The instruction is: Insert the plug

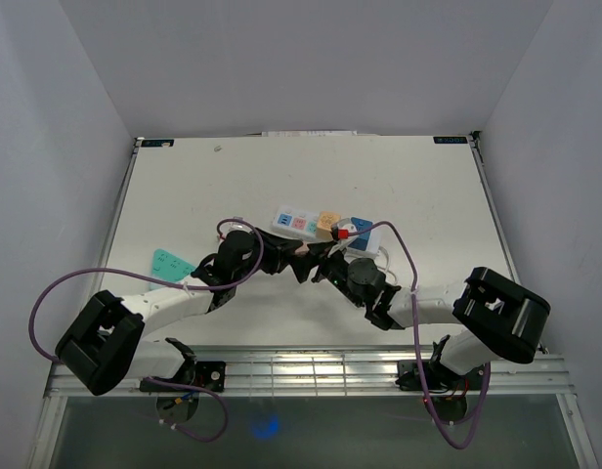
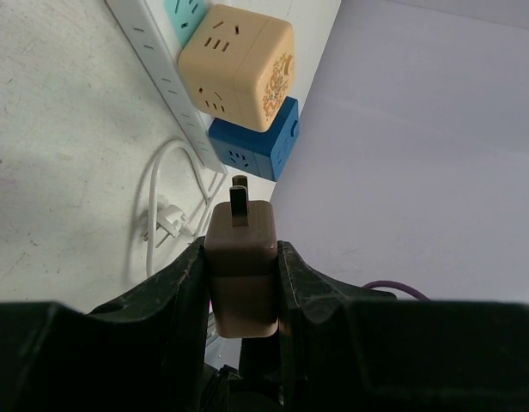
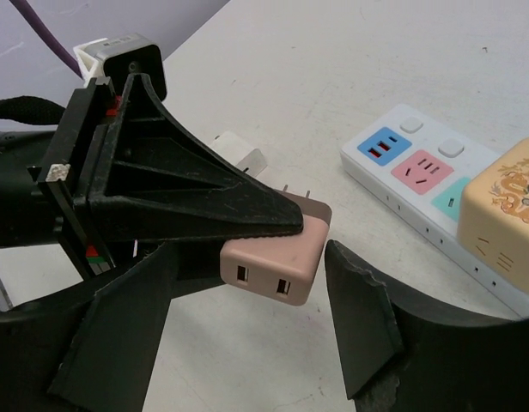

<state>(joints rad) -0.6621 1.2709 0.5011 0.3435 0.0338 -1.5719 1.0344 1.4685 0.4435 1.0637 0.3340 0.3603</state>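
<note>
White surface [image 1: 184, 195], grey walls [image 1: 47, 147] on three sides, lots of open room toward the far edge. Left claw [image 2: 241, 251] pinches the brown plug [image 2: 240, 287], prongs toward the power strip [image 2: 153, 60] mid-surface. Right claw [image 3: 252, 257] is spread either side of it.

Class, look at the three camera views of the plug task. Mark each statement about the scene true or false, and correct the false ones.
1. An orange cube adapter sits on the power strip. True.
2. The left gripper has its jaws shut on the pink plug. True.
3. The pink plug is seated in the power strip. False: it is held clear of the strip.
4. The right gripper clamps the pink plug. False: its jaws stand open on either side.
</note>
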